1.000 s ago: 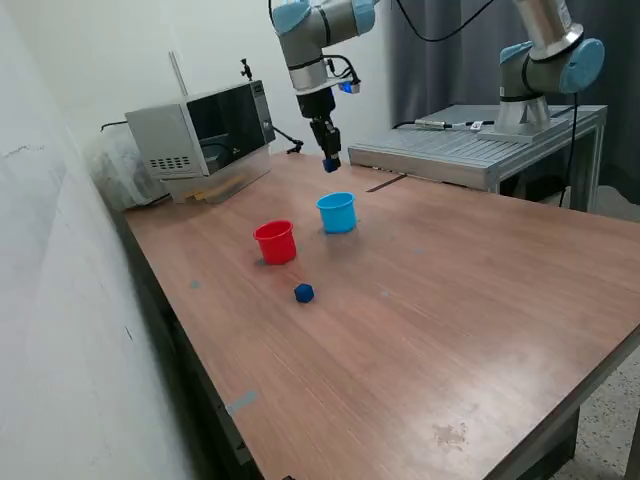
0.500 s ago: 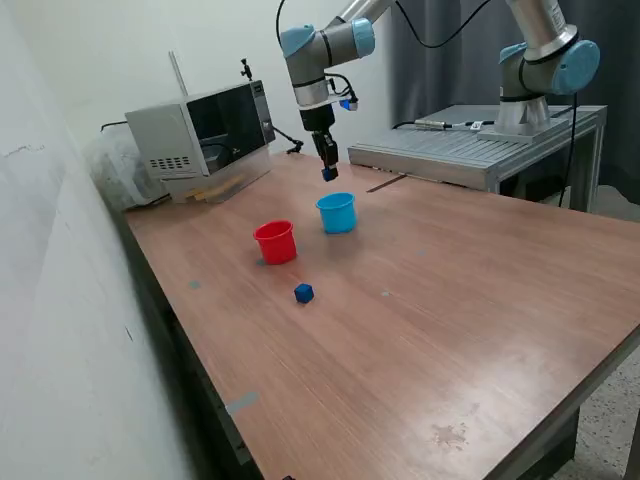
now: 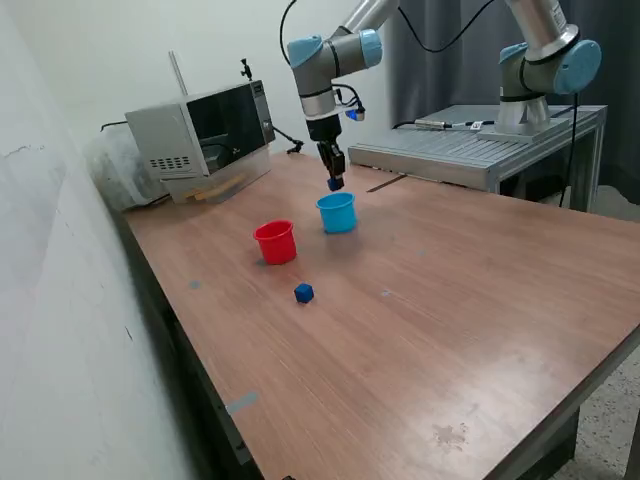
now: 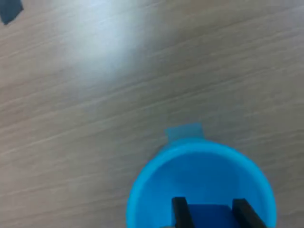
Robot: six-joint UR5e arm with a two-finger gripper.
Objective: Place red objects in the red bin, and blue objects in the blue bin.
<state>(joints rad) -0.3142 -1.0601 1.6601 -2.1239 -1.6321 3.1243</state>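
My gripper (image 3: 335,184) hangs just above the light blue bin (image 3: 337,212), shut on a dark blue cube (image 3: 335,184). In the wrist view the two black fingers (image 4: 179,212) clamp the blue cube (image 4: 209,216) directly over the open mouth of the blue bin (image 4: 147,190). The red bin (image 3: 275,241) stands upright beside the blue one, toward the exterior view's left. A second dark blue cube (image 3: 304,292) lies on the wooden table (image 3: 450,320) in front of the red bin. No red cubes show.
A microwave (image 3: 200,135) sits at the back toward the exterior view's left. A metal bench (image 3: 470,150) carrying the base of my arm (image 3: 545,60) stands behind the table. Small bits of tape (image 4: 10,12) mark the tabletop.
The gripper has carried the blue cube lower, from behind the blue bin to just above its mouth. The bins and the loose cube stayed put.
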